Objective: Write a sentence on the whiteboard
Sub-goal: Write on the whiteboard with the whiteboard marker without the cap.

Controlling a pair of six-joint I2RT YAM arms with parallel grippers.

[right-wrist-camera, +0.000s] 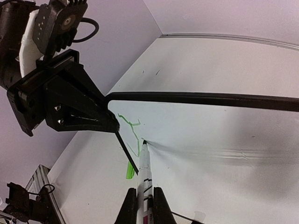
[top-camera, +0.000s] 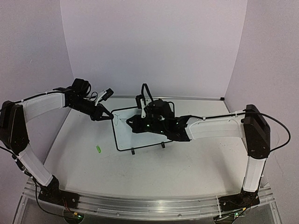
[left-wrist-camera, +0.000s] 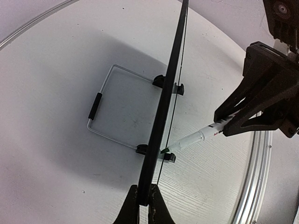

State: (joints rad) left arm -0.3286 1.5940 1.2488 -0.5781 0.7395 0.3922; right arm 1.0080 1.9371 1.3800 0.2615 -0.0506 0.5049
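The whiteboard (top-camera: 127, 138), white with a thin black frame, stands propped mid-table. My left gripper (top-camera: 110, 116) is shut on its left frame edge; in the left wrist view the frame (left-wrist-camera: 169, 88) runs edge-on between the shut fingers (left-wrist-camera: 144, 185). My right gripper (top-camera: 130, 122) is shut on a white marker (right-wrist-camera: 145, 170) whose green tip (right-wrist-camera: 144, 141) touches the board face (right-wrist-camera: 215, 126). Of the sentence, only a few thin green strokes show, near the board's upper left corner, just left of the tip.
A bright green marker cap (top-camera: 98, 149) lies on the table left of the board. A wire stand (left-wrist-camera: 99, 106) props the board from behind. The back wall is close behind, and a metal rail (top-camera: 140, 205) runs along the near edge.
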